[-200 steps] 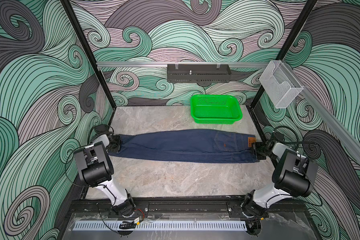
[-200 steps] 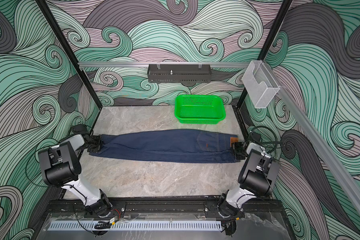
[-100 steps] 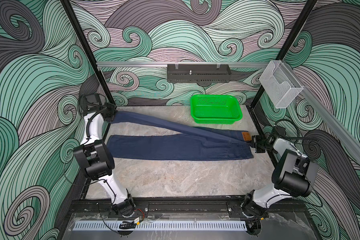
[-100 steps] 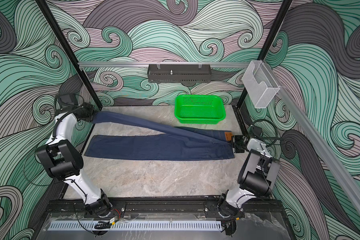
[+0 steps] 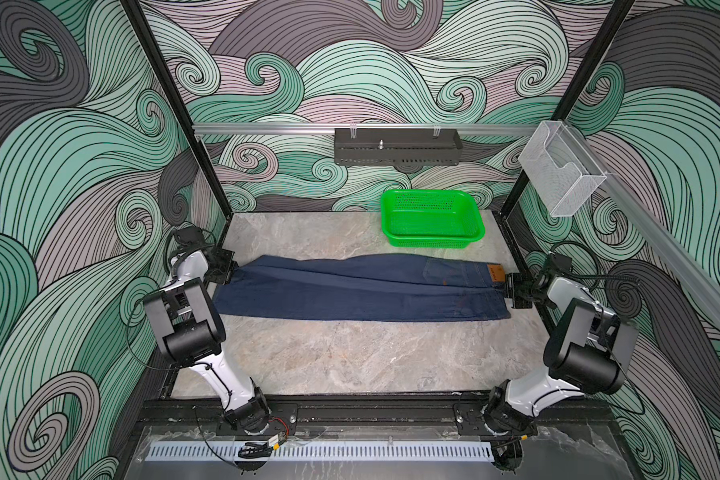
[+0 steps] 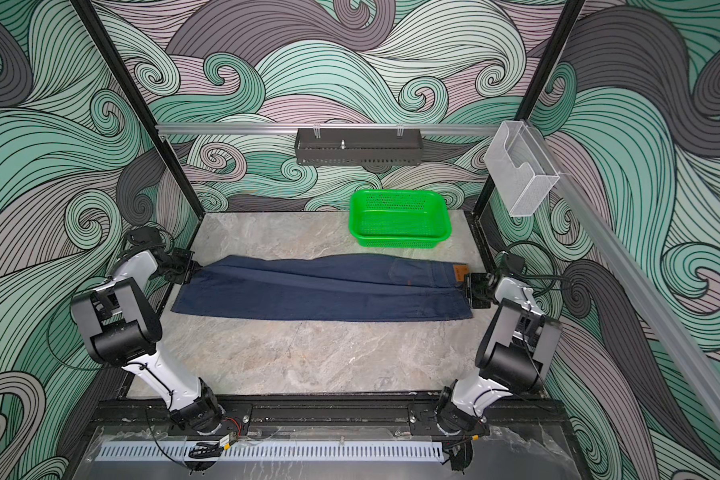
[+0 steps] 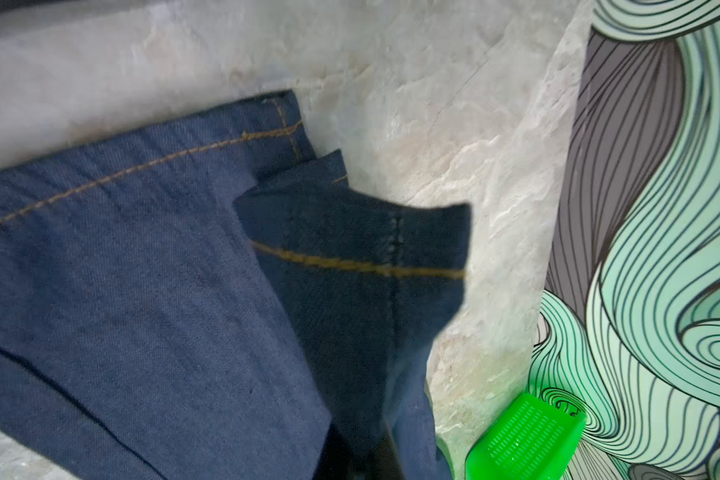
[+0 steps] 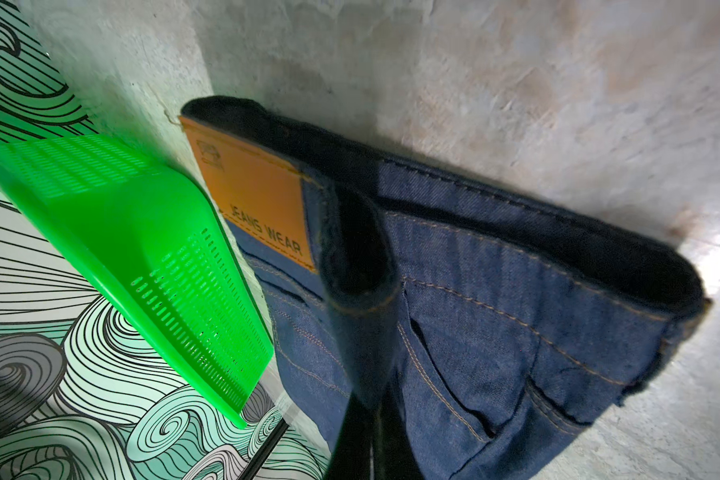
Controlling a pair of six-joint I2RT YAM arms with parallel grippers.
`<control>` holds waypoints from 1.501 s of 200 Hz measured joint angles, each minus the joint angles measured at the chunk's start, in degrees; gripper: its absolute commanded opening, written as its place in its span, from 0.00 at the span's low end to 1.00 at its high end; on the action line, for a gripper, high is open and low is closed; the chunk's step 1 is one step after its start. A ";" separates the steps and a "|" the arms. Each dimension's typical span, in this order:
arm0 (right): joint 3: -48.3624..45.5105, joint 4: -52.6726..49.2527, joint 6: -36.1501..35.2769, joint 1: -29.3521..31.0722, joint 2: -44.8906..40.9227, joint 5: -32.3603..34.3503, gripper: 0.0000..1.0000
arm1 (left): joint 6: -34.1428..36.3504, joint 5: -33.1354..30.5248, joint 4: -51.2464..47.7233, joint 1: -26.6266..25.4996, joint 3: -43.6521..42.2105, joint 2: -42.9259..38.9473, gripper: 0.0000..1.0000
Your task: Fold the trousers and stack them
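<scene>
Navy denim with orange-tan stitching: trousers (image 5: 362, 291) laid lengthwise across the middle of the marble surface (image 5: 350, 361), waist end to the right, leg ends to the left. Folded leg over leg, the upper leg set a little toward the back wall, a strip of the lower leg left showing along the near edge. Flat for most of the length, with a long crease running down the upper leg.

Left end effector (image 5: 228, 272) clamped shut on the upper leg's hem (image 7: 362, 266) at the far left end of the cloth. In the left wrist view, raised off the lower leg and drawn up toward the lens.

Right end effector (image 5: 512, 291) pinched closed on the waistband (image 8: 358, 232), just beside the tan leather patch (image 8: 252, 195) lettered JEANS WEAR. In the right wrist view, a fold of that band pulled up toward the lens, with pocket seams beneath.

Green perforated basket (image 5: 433, 220) at the back right of the surface, close behind the waist end, seemingly clear of the cloth.
</scene>
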 measured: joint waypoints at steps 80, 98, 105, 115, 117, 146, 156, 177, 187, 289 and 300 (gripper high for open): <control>7.85 -3.26 2.03 0.07 -3.96 -2.14 0.00 | -0.37 5.55 0.33 1.33 6.32 -6.78 0.00; 4.76 -3.45 1.27 -0.52 -6.03 -1.90 0.00 | -0.26 5.79 1.16 3.74 -1.22 -11.63 0.00; 3.48 -3.43 0.87 -0.79 -6.23 -1.77 0.00 | -0.15 5.75 1.38 4.55 -3.98 -12.79 0.00; 1.38 -3.23 0.26 -1.16 -5.99 -1.36 0.00 | 0.02 5.73 1.77 5.38 -7.23 -13.31 0.00; 0.85 -3.23 0.13 -1.22 -5.88 -1.25 0.00 | 0.04 5.73 1.77 5.42 -7.67 -13.29 0.00; -4.94 -2.43 -1.42 -2.12 -3.26 0.50 0.00 | 0.42 5.42 3.10 6.34 -14.01 -10.49 0.00; -6.27 -2.23 -2.05 -2.38 -2.62 0.94 0.00 | 0.46 5.20 3.58 6.58 -15.74 -9.86 0.00; -7.63 -1.92 -2.93 -2.97 -2.25 1.70 0.00 | 0.50 4.81 4.26 7.30 -18.18 -9.55 0.00; -7.74 -1.73 -3.50 -3.15 -2.25 1.77 0.00 | 0.50 4.59 4.35 7.63 -18.49 -9.55 0.00; -10.10 -0.96 -6.91 -3.23 -2.36 2.78 0.13 | 1.55 3.65 3.26 8.68 -18.64 -9.73 0.19; -10.12 -1.60 -7.30 -3.28 -2.71 3.02 0.30 | 2.01 3.72 2.51 9.16 -18.64 -10.08 0.41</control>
